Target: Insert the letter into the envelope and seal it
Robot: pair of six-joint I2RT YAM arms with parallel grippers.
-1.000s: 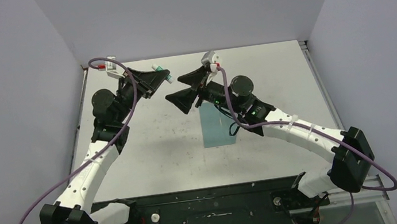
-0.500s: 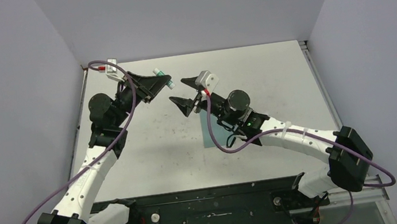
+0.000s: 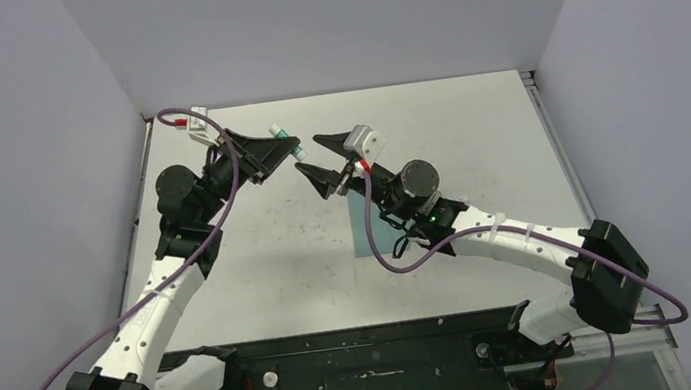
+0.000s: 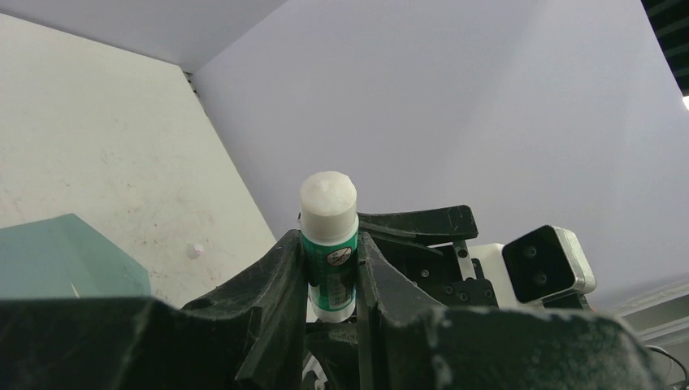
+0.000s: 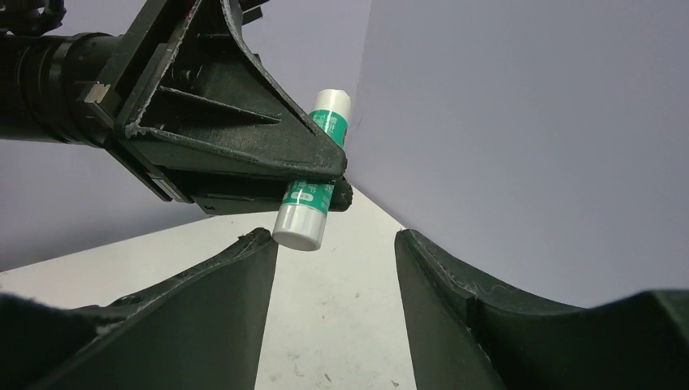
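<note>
My left gripper [image 3: 290, 148] is shut on a small white-and-green glue tube [image 3: 280, 133] and holds it above the far middle of the table. In the left wrist view the tube [image 4: 328, 195] stands upright between the pads. My right gripper [image 3: 308, 155] is open and empty, its jaws facing the tube from the right. In the right wrist view the tube's lower white end [image 5: 299, 224] hangs just above my right gripper's left fingertip [image 5: 253, 244]. The teal envelope [image 3: 367, 234] lies flat on the table, mostly under the right arm; a corner shows in the left wrist view [image 4: 65, 248]. The letter is not in view.
The white table [image 3: 475, 138] is walled by pale panels at the back and both sides. A black rail [image 3: 362, 349] with the arm bases runs along the near edge. A small pale speck [image 4: 193, 251] lies on the table near the envelope.
The right wrist has rolled, so its open jaws now face the tube closely. The left gripper has carried the tube slightly nearer.
</note>
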